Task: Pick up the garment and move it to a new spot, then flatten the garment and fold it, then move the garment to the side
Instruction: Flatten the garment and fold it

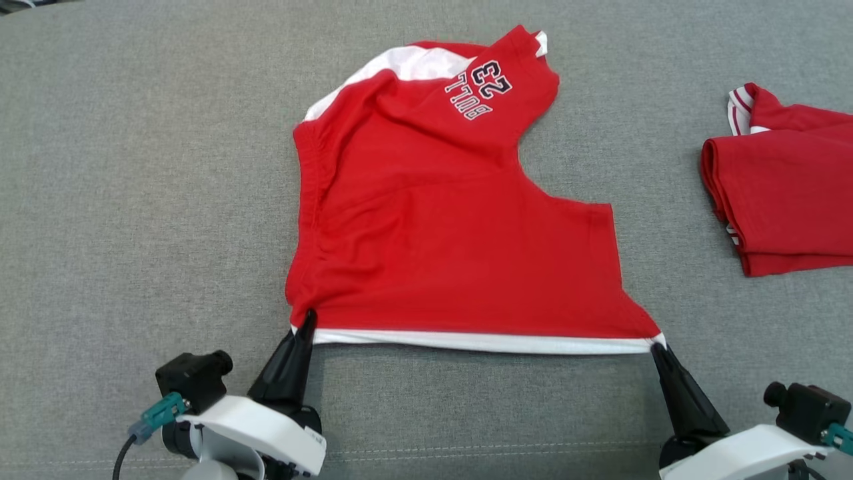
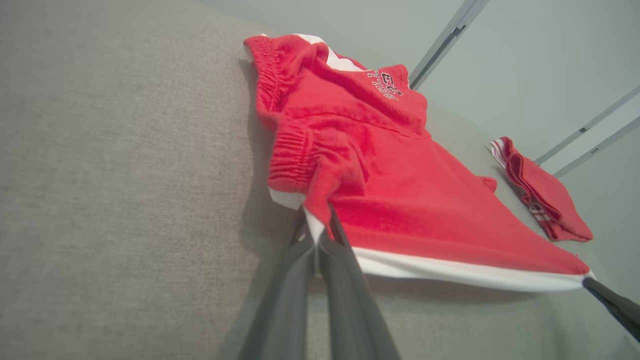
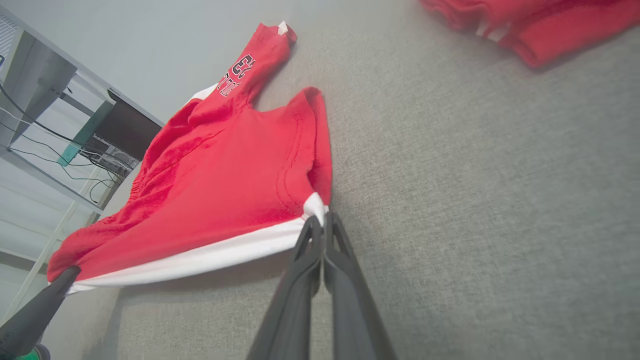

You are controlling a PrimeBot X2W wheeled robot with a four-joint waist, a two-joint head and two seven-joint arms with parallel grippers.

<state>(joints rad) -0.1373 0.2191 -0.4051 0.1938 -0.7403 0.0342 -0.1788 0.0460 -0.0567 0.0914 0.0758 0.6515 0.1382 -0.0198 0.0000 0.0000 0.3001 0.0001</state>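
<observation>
The garment (image 1: 433, 233) lies mid-table (image 1: 133, 167). Its white hem (image 1: 480, 341) is stretched taut from 9 to 3 o'clock. The left gripper (image 1: 306, 323) is clamped on the hem's 9 o'clock corner and the right gripper (image 1: 656, 350) on its 3 o'clock corner. The body of the garment runs away from both toward 12, so a fold would likely carry the hem that way. A folded pile (image 1: 780, 193) sits at 2 o'clock, well apart.

My head camera looks steeply down on the grey cloth surface (image 1: 133, 167) from its near edge. Both wrist cameras skim low along my jaws, close to the red garment (image 1: 433, 233), which all views share.
</observation>
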